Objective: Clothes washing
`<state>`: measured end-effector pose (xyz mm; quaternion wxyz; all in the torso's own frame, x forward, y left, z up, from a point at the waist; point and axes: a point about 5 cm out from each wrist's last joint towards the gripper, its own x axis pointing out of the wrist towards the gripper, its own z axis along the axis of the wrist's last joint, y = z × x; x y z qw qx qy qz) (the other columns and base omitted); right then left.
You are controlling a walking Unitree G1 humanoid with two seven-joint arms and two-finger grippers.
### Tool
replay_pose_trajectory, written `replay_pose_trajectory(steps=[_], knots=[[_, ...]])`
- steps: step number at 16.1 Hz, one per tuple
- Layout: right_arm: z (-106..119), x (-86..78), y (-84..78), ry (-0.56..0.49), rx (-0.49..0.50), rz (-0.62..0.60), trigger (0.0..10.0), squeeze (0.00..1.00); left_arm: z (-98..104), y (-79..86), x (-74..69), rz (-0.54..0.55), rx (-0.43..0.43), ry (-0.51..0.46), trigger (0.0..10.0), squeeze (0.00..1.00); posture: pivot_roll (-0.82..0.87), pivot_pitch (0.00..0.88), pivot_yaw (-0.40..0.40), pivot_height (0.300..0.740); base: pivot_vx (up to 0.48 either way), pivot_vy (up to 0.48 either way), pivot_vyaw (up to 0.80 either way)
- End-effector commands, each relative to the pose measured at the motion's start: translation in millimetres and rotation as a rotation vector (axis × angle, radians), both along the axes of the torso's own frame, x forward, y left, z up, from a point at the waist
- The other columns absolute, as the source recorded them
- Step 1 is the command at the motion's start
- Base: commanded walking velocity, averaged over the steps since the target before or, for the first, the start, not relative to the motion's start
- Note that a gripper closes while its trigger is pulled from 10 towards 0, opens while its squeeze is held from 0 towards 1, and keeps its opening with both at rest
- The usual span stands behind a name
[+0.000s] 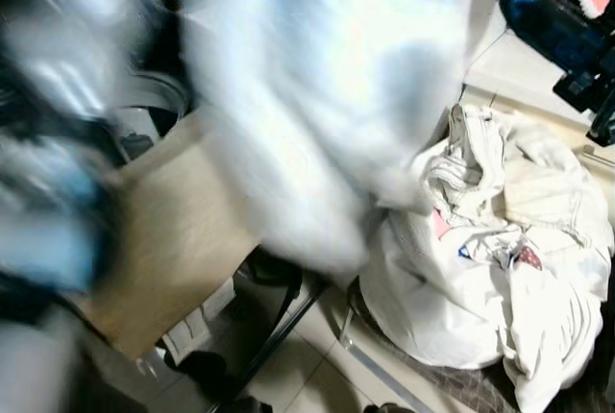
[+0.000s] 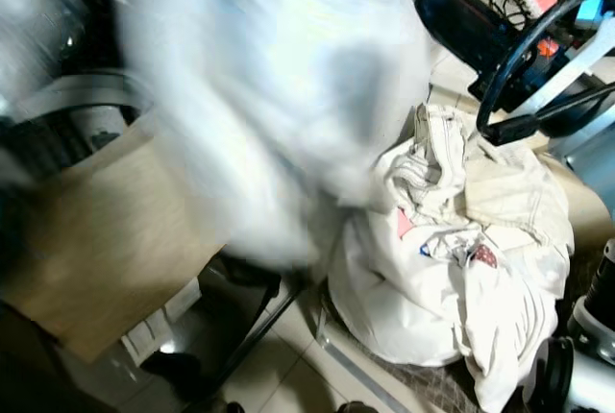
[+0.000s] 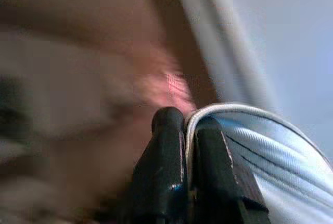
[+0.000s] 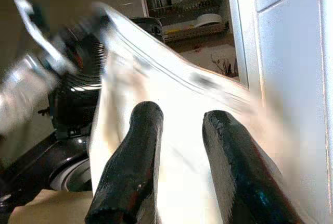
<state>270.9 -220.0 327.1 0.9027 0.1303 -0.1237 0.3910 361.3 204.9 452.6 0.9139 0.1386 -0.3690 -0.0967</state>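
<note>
Pale tiled floor (image 1: 317,375) with dark grout lines, a tan wooden board (image 1: 173,240) on the left, white tiled wall (image 4: 291,78), and a dish rack (image 4: 187,10) further back.

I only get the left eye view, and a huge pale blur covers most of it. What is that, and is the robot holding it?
Observer: It's cloth. The left wrist view shows the left gripper shut on a fold of pale blue striped cloth.
Operator: And the other arm?
Observer: In the right wrist view the right gripper has its fingers apart. White cloth is spread just beyond them, though I cannot tell whether it touches them.
Operator: Is there anything behind that cloth?
Observer: Yes, a dish rack stands in the background, well beyond the cloth.
</note>
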Motion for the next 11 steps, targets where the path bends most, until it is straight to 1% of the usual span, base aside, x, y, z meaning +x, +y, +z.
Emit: replay_pose_trajectory(steps=[1,2,3,4,5,6,7,8,9,10,11], knots=[[2.1,-0.2,4.4,-0.018,-0.015,0.002,10.0,0.00,30.3,13.3,-17.6,0.078,-0.044,-0.161,0.0,0.00,-0.09,0.000,0.066,0.740,0.000,0.000,0.00],[1.6,-1.4,6.1,-0.026,-0.016,0.001,10.0,0.00,57.8,27.2,-34.5,0.241,0.017,-0.280,0.0,0.00,-0.09,0.000,0.078,0.740,0.000,0.000,0.00],[0.5,-3.0,8.2,-0.030,-0.016,0.006,10.0,0.00,63.5,31.6,-38.6,0.304,0.067,-0.304,0.0,0.00,-0.09,0.000,0.081,0.740,0.000,0.000,0.00],[-4.2,-5.4,14.3,-0.024,-0.033,0.022,10.0,0.00,51.5,34.4,-26.7,0.325,0.116,-0.220,0.0,0.00,-0.09,0.000,0.082,0.740,0.000,0.000,0.00],[-7.2,-6.6,18.9,-0.018,-0.041,0.036,10.0,0.00,40.9,36.0,-18.5,0.340,0.144,-0.162,0.0,0.00,-0.09,0.000,0.082,0.740,0.000,0.000,0.00],[-13.9,-8.9,30.4,-0.005,-0.063,0.071,10.0,0.00,16.2,39.6,-1.8,0.389,0.212,-0.075,0.0,0.00,-0.09,0.000,0.079,0.740,0.000,0.000,0.00],[-17.8,-9.8,37.4,0.005,-0.076,0.091,10.0,0.00,-1.5,41.1,8.9,0.414,0.264,0.010,0.0,0.00,-0.09,0.000,0.079,0.740,0.000,0.000,0.00],[-30.6,-11.0,54.6,0.037,-0.154,0.127,10.0,0.00,-54.1,47.6,31.8,0.450,0.398,0.293,0.0,0.00,-0.09,0.000,0.076,0.740,0.000,0.000,0.00],[-39.4,-11.2,62.0,0.057,-0.204,0.139,10.0,0.00,-83.6,55.5,38.9,0.479,0.451,0.457,3.9,0.00,-0.09,0.000,0.076,0.740,0.000,0.000,0.00],[-51.7,-10.6,70.1,0.087,-0.255,0.145,10.0,0.00,-114.8,67.9,41.1,0.503,0.497,0.630,10.0,0.00,-0.09,0.000,0.076,0.740,0.000,0.000,0.00],[-54.3,-10.3,72.1,0.095,-0.266,0.144,10.0,0.00,-123.7,73.3,40.3,0.504,0.498,0.700,10.0,0.00,-0.09,0.000,0.077,0.740,0.000,0.000,0.00]])
